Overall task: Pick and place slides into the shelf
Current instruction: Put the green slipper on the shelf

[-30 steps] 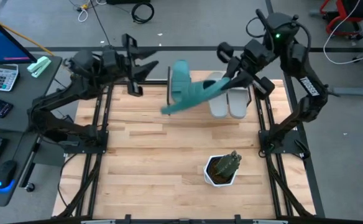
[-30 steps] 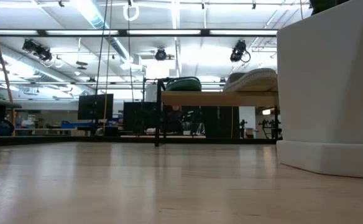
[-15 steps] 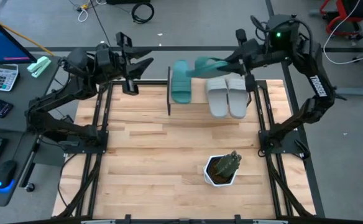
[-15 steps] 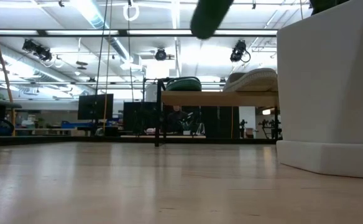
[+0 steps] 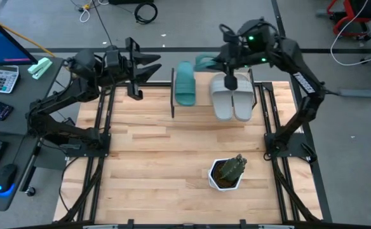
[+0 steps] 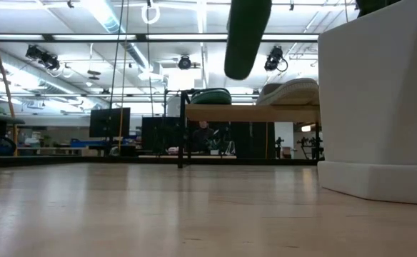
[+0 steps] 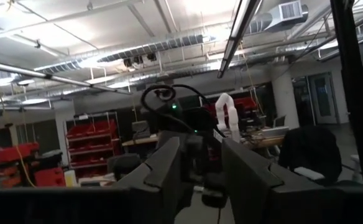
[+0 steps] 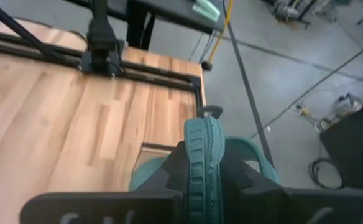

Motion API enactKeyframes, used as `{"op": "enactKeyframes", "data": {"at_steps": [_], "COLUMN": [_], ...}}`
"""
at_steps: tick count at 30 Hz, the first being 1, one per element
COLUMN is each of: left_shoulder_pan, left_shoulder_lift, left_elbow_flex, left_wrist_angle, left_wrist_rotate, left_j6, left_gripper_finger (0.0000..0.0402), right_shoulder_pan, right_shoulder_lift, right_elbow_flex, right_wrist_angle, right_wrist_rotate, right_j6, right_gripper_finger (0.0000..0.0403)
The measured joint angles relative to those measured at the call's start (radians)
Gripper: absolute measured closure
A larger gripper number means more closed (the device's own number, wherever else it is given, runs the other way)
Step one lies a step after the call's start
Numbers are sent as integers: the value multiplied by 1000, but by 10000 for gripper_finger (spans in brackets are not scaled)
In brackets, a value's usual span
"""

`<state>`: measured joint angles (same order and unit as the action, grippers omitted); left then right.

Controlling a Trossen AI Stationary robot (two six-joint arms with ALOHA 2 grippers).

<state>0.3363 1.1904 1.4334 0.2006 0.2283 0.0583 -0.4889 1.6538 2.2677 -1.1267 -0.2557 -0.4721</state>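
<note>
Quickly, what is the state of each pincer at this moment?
Left pincer: open, holding nothing.
Right pincer: closed on a teal slide.

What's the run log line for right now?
right gripper: shut on teal slide, above shelf | on shelf: teal slide, grey pair | left gripper: idle
</note>
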Motion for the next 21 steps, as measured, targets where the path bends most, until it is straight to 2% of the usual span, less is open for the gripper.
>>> {"op": "enactKeyframes", "data": {"at_steps": [9,21], "left_shoulder_pan": [-15,-16], "left_shoulder_lift": [0,0], "left_elbow_flex": [0,0], "left_wrist_angle": [-29,-58], "left_wrist_rotate": [0,0], "left_j6": [-16,-22], "left_gripper_finger": [291,291], "right_shoulder_pan": [0,-15], "right_shoulder_lift": [95,135], "right_elbow_flex": [0,0], "right_wrist_angle": [-29,-26], "right_wrist_rotate": [70,117], "right_j6": [-9,-49], "right_gripper_finger": [362,362]}}
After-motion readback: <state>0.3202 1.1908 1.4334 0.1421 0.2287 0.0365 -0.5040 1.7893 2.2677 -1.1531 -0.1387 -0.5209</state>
